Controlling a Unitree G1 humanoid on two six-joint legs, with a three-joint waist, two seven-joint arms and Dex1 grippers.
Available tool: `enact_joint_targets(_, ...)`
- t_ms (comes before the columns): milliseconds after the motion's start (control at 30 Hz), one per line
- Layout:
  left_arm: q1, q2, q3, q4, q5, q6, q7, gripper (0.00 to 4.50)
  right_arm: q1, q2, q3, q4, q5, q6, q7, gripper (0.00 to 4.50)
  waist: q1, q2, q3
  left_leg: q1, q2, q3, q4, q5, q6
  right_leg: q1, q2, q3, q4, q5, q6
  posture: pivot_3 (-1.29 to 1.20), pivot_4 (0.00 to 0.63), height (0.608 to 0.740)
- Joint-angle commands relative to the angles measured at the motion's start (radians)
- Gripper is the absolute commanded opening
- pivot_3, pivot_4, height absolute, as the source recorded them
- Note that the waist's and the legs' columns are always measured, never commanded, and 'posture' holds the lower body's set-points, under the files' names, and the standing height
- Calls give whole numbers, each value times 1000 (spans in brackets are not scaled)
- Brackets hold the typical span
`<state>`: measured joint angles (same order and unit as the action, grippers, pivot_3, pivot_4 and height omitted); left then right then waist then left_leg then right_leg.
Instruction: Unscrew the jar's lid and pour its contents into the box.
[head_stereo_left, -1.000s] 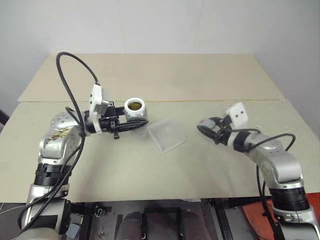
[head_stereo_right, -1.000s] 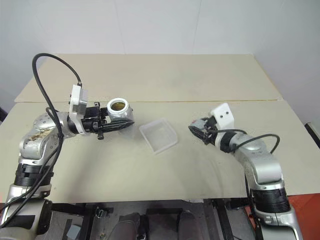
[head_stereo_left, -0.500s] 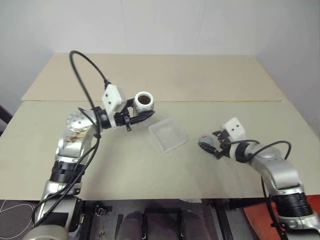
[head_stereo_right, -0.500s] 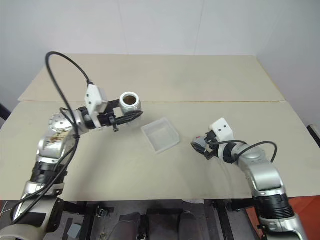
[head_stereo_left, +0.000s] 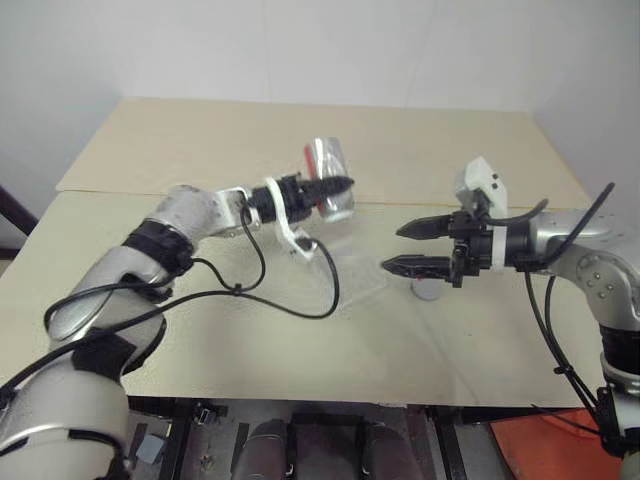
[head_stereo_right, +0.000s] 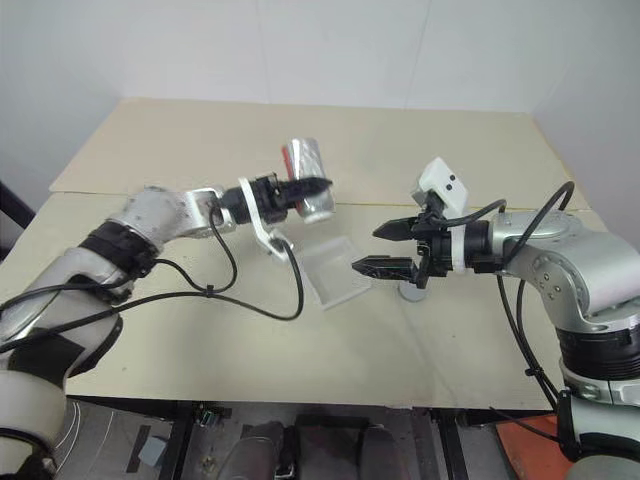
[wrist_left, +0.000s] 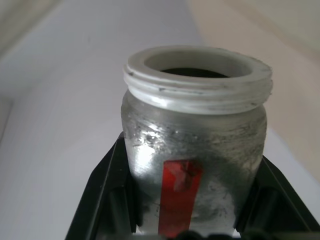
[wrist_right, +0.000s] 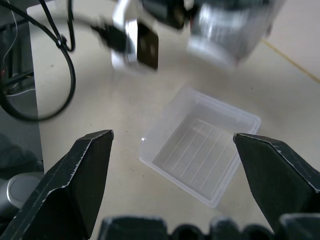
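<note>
Left pincer (head_stereo_right: 318, 186) clamped on the jar (head_stereo_right: 308, 180), held tilted over the box (head_stereo_right: 335, 268). Right pincer (head_stereo_right: 382, 248) spread apart, empty. Lid (head_stereo_right: 411, 290) lay on the desk (head_stereo_right: 200, 330).

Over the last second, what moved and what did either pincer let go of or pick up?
The right pincer let go of the lid, which now lies on the table, and rose with its fingers wide open. The left pincer lifted the open jar and tipped it above the box. Same as before: the left pincer's grip on the jar and the box's spot on the table.
</note>
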<state>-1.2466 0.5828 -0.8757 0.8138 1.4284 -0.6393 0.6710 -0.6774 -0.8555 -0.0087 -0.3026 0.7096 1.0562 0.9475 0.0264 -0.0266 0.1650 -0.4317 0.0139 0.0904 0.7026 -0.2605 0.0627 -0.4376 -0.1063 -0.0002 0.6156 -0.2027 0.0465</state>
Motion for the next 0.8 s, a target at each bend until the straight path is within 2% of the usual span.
enact_joint_targets(33, -63, -30, -59, 40, 71, 56, 88, 1925, -9, -11, -29, -17, 11, 9, -16, 4461, 1, 0, 0, -4, 0, 0, 2, 1, -2, -3, 0, -1, 0, 0, 0, 0, 150, 740)
enact_joint_targets(167, -62, -44, -114, 35, 108, 76, 115, 1925, 12, 0, -54, -43, 24, 13, -49, 4461, 1, 0, 0, -8, -1, 4, 3, 2, -3, -5, 0, -8, 0, 0, 0, 0, 150, 740)
enact_joint_targets(300, -59, -44, -114, 31, 94, 83, 120, 1925, 30, 4, -68, -67, 44, 16, -73, 4461, 0, 0, 0, -8, 0, 3, 3, 2, -3, -4, -1, -10, -1, 0, 0, 0, 150, 740)
enact_joint_targets(400, -54, -43, -108, 27, 69, 63, 112, 1925, 46, 2, -72, -84, 51, 13, -81, 4461, 0, 0, 0, -8, 0, 1, 4, 2, -3, -4, -2, -10, 0, 0, 0, 0, 150, 740)
enact_joint_targets(500, -35, -32, -54, 34, -33, -2, 66, 1925, 63, 4, -72, -95, 44, 1, -90, 4461, 1, 0, 0, -8, 0, 0, 5, 2, -3, -3, -2, -11, 0, 0, 0, 0, 150, 740)
enact_joint_targets(667, 49, 21, 145, 22, -380, -152, -154, 1925, 107, 10, -99, -115, 28, -60, -100, 4461, -7, 0, 0, -8, 1, -4, 7, 2, -3, -3, -2, -11, 2, 0, 0, 0, 150, 740)
enact_joint_targets(767, 177, 19, 324, -22, -778, -156, -458, 1925, 134, 9, -109, -113, 7, -122, -94, 4461, -15, 0, 0, -8, 1, -5, 9, 2, -3, -3, -3, -11, 4, 0, 0, 0, 150, 740)
enact_joint_targets(800, 208, 11, 366, -44, -869, -139, -540, 1925, 139, 9, -110, -111, 3, -137, -93, 4461, -16, 0, 0, -7, 1, -5, 10, 2, -3, -3, -3, -11, 6, 0, 0, 0, 150, 740)
